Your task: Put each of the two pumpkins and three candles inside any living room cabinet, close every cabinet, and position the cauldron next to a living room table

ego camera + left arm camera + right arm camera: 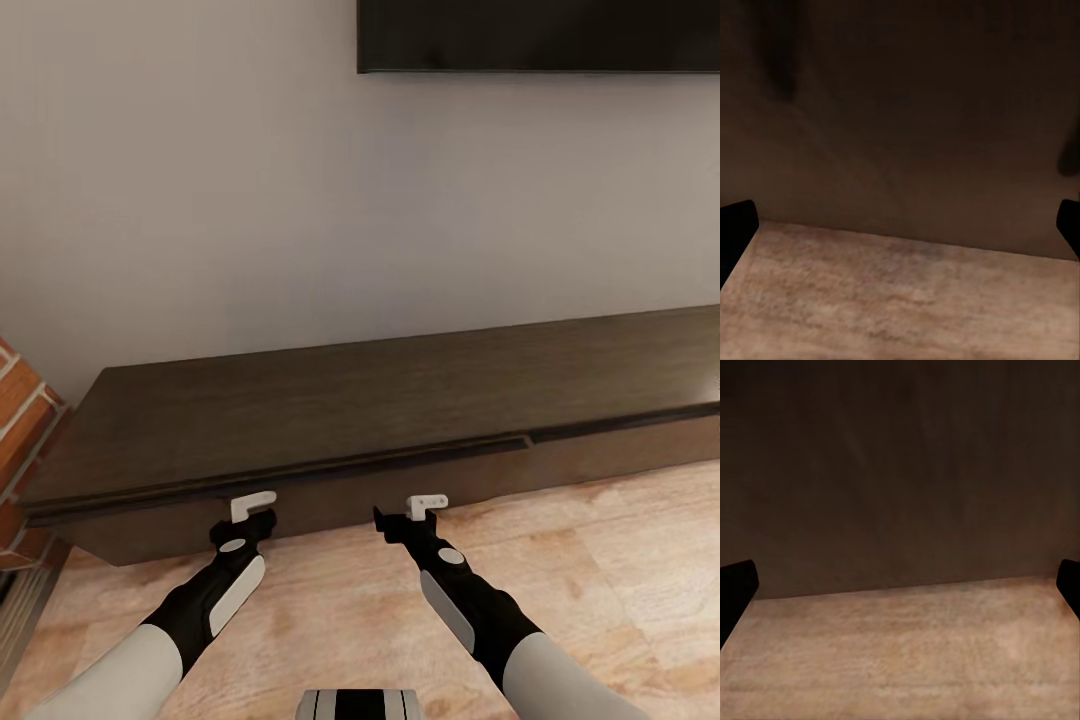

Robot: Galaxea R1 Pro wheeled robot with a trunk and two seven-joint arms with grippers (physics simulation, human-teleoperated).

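- A red brick surface with pale mortar (pixel 18 400) stands at the far left of the head view, just beside the left end of the cabinet.
- The long, low, dark brown wooden cabinet (pixel 400 390) runs along the grey wall (pixel 250 200), resting on the light wooden plank floor (pixel 620 540). Its flat front looks closed apart from a narrow dark gap under the top edge on the left part.
- The left gripper (pixel 252 512), black with a white end piece, points at the cabinet front, low and close to it. In the left wrist view its dark fingertips (pixel 735 225) sit at opposite edges of the picture, so the jaws are spread wide with nothing between them but the brown front (pixel 900 112).
- The right gripper (pixel 410 515) is just beside the left one, also close to the cabinet front. Its fingertips (pixel 735 585) are likewise far apart and hold nothing.
- A black flat screen (pixel 540 35) hangs on the wall above the cabinet's right part.
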